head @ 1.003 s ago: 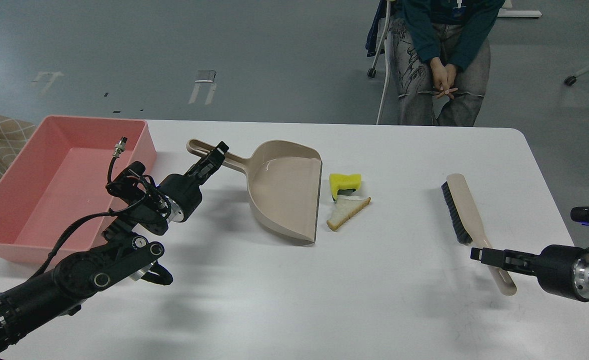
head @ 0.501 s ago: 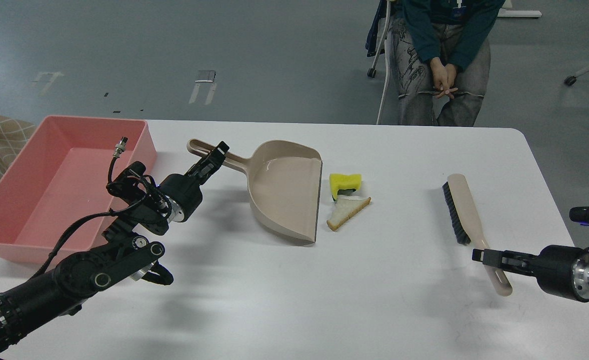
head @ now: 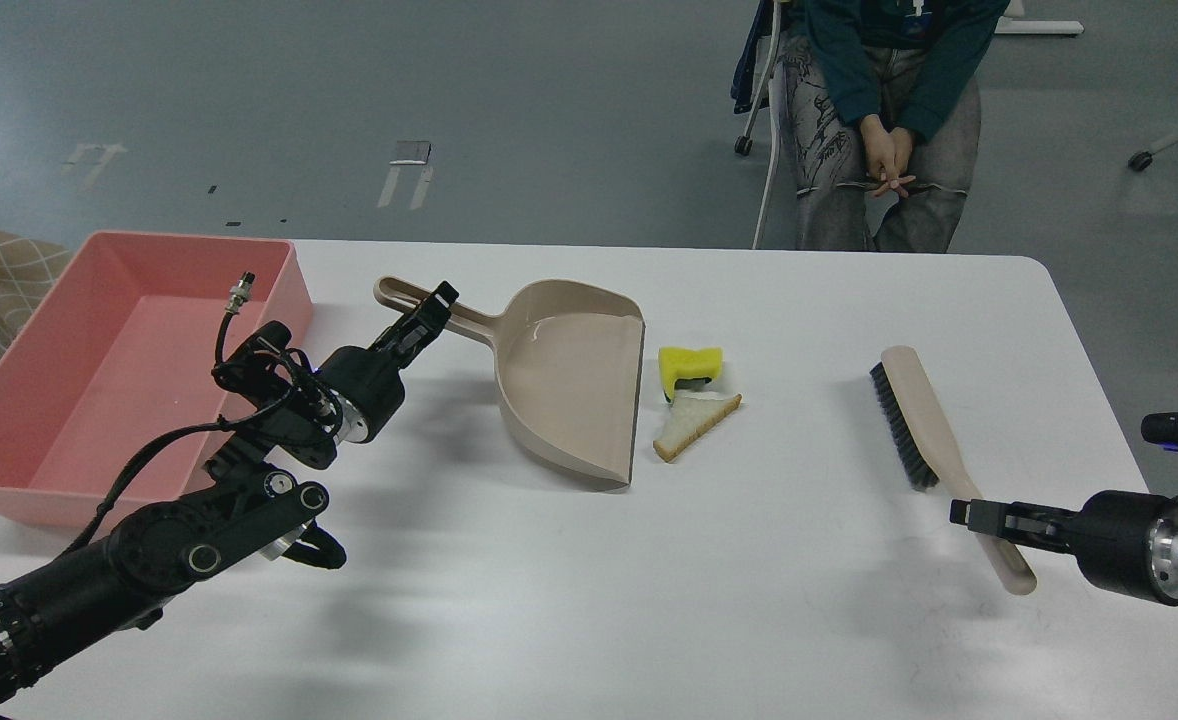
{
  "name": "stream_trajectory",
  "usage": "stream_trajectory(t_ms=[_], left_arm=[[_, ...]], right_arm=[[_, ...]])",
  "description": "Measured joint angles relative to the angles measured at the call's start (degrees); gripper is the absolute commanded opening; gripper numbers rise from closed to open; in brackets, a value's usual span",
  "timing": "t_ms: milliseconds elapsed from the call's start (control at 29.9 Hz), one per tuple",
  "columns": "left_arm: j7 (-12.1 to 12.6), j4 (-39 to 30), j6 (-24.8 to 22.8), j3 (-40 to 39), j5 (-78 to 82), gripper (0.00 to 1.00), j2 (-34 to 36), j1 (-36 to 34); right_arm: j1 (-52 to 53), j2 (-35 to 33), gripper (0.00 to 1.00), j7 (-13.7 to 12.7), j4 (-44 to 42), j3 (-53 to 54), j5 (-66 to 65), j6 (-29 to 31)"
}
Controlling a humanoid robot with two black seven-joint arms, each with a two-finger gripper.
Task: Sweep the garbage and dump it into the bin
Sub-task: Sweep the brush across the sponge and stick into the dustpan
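Observation:
A yellow sponge chunk [head: 690,363] and a triangular white bread slice [head: 694,422] lie on the white table just right of the beige dustpan [head: 571,375]. My left gripper [head: 436,308] is shut on the dustpan handle [head: 411,297]. The pink bin [head: 99,360] stands at the left table edge. My right gripper [head: 969,514] is shut on the handle of the beige brush [head: 917,418], whose black bristles face left.
A seated person [head: 879,110] is behind the table's far edge. Open table surface [head: 799,400] lies between the garbage and the brush. The table's right edge is close to my right arm.
The brush head has swung slightly left and away, and its handle end has shifted in my right gripper. The left arm and dustpan have not moved.

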Motion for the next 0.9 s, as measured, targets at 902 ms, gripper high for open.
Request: stream_trajectory(t_ms=[902], left_arm=[[-0.7,0.0,2.7,0.1,2.0,0.0,-0.5,0.9]], right_arm=[[3.9,10.4,0.0,-5.8,-5.0,-0.3,0.7,2.3]])
